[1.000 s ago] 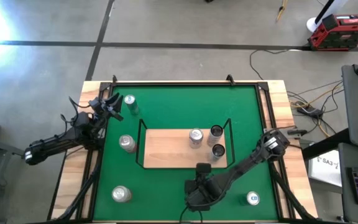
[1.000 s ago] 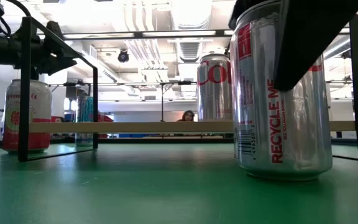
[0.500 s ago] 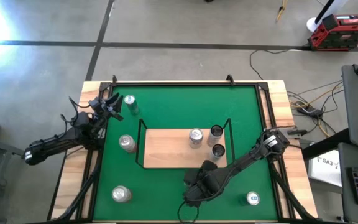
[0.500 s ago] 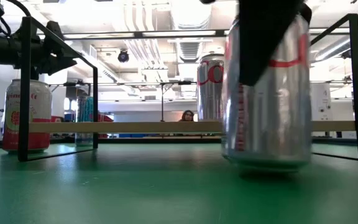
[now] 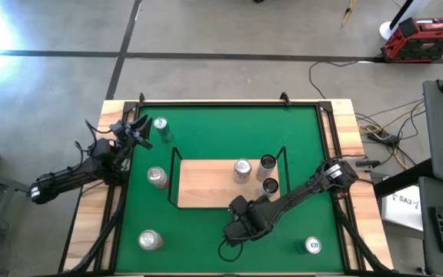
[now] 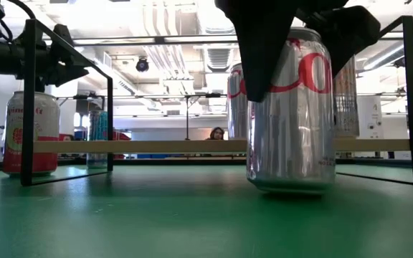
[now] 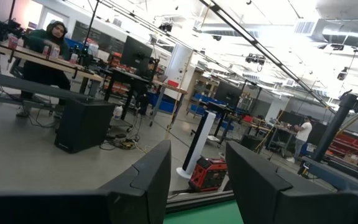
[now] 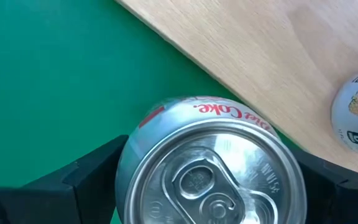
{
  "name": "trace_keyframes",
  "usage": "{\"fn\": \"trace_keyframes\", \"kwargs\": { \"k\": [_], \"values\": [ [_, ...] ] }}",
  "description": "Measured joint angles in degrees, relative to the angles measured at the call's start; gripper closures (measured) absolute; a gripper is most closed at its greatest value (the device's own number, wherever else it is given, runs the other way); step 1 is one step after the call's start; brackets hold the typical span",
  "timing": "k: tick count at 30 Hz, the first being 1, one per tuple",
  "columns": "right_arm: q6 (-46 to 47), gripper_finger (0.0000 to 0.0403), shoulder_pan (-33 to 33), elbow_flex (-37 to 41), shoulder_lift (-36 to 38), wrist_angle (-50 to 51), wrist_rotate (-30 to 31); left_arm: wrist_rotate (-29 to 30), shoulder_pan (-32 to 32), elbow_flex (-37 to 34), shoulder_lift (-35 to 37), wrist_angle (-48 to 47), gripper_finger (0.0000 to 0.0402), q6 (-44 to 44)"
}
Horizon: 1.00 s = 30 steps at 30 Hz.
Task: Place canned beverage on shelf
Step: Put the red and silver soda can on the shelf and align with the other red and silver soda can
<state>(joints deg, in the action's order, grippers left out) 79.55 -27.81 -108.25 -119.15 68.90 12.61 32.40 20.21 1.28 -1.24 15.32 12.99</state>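
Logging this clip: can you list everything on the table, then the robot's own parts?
table: one, green felt, wood border.
shelf: one, light wood with black wire rail, mid-table.
shelf cans: three, one silver-topped, two dark-topped, at the shelf's right end.
loose cans: four, silver-topped, on the felt.
Diet Coke can: one, silver and red, by the shelf's front edge.
left gripper: dark, at the table's left edge, holding nothing.
right gripper: dark, clamped on the Diet Coke can.
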Motion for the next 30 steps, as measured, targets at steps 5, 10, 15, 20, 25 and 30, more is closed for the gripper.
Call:
{"fn": "trace_keyframes", "kwargs": {
  "k": [5, 10, 15, 20, 25, 30],
  "values": [
    [-0.7, 0.0075, 0.0, 0.0, -0.1, -0.2, -0.5, 0.0, 0.0, 0.0, 0.0, 0.0, 0.0264, 0.0],
    [-3.1, 0.0074, -0.1, -0.4, -0.2, -1.3, -1.5, 0.0, 0.0, 0.0, 0.0, 0.0, 0.0264, 0.0],
    [-5.9, 0.0070, -0.7, -0.7, -0.3, -1.9, -0.9, 0.0, 0.0, 0.0, 0.0, 0.0, 0.0264, 0.0],
    [-7.2, 0.0057, -1.0, -0.7, -0.3, -2.0, -1.0, 0.0, 0.0, 0.0, 0.0, 0.0, 0.0264, 0.0],
    [-10.8, 0.0056, -1.6, -0.7, -0.3, -2.3, -1.0, 0.0, 0.0, 0.0, 0.0, 0.0, 0.0264, 0.0],
    [-14.5, 0.0055, -2.3, -0.7, -0.3, -3.5, -1.9, 0.0, 0.0, 0.0, 0.0, 0.0, 0.0264, 0.0]
  ]
}}
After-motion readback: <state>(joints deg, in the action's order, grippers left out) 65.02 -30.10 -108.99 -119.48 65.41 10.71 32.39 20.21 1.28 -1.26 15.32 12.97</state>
